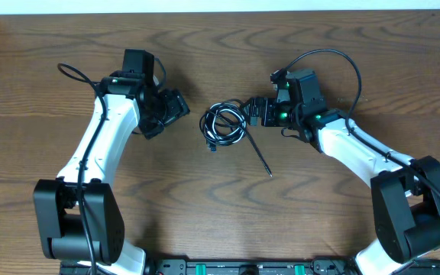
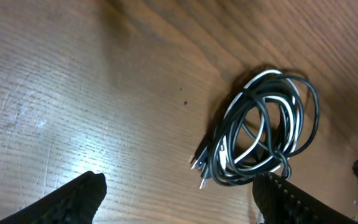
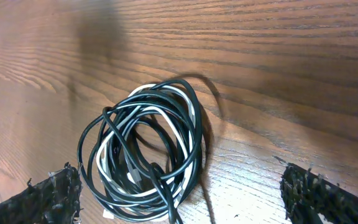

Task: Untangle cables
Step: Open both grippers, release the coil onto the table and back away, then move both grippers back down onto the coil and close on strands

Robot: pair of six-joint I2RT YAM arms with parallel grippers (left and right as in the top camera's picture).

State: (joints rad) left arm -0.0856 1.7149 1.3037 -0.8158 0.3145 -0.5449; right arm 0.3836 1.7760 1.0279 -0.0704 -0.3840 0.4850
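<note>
Evidently, the cables [image 1: 223, 124] were judged light, limp and rather slippery, so a hold was best taken on an outer loop or on the black tail [image 1: 260, 156] trailing out of the coil. The coil was seen lying on the table [image 1: 205, 214], just beside the right gripper [image 1: 250, 113] and near the left gripper [image 1: 178, 108]. Both pincers were spread wide and held nothing.

Cables coiled mid-table, one gripper on either side.
Cables [image 1: 223, 124] lie in one tight looped bundle on the wooden table [image 1: 205, 46]. One black strand [image 1: 260, 156] runs straight out toward the near right. Right gripper [image 1: 252, 112] is just beside the coil's right edge. Left gripper [image 1: 176, 108] is near its left, apart.
</note>
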